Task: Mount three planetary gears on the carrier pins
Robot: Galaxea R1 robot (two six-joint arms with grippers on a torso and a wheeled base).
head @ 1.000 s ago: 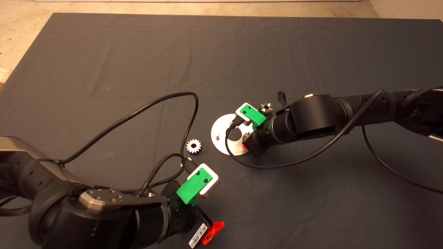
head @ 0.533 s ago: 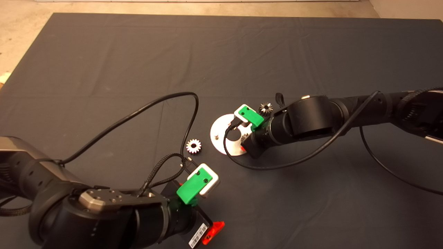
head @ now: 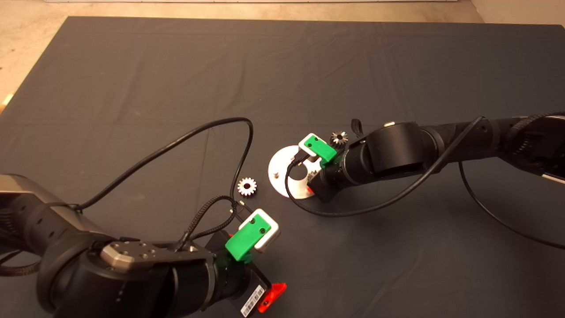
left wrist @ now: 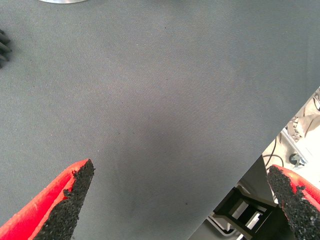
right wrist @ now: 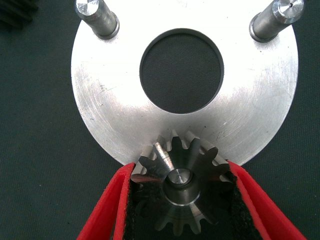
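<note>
The silver disc (right wrist: 125, 115) lies on the dark mat, with two bare carrier pins (right wrist: 97, 19) (right wrist: 277, 19) on its far side. My right gripper (right wrist: 182, 210) is shut on a planetary gear (right wrist: 182, 187). The gear sits over the third pin, whose tip shows in its centre hole. In the head view the right gripper (head: 312, 179) is over the near right rim of the disc (head: 282, 165). A silvery gear (head: 247, 186) lies on the mat left of the disc. A dark gear (head: 339, 138) lies beside the right arm. My left gripper (left wrist: 185, 210) is open and empty over bare mat.
The left arm (head: 132, 269) rests at the mat's lower left with its cable (head: 198, 132) looping toward the disc. The right arm's cable (head: 375, 205) lies on the mat in front of the disc. A floor strip (head: 220, 9) shows beyond the mat's far edge.
The right gripper and the disc have shifted very slightly to the left, then held still. The left arm has not moved.
</note>
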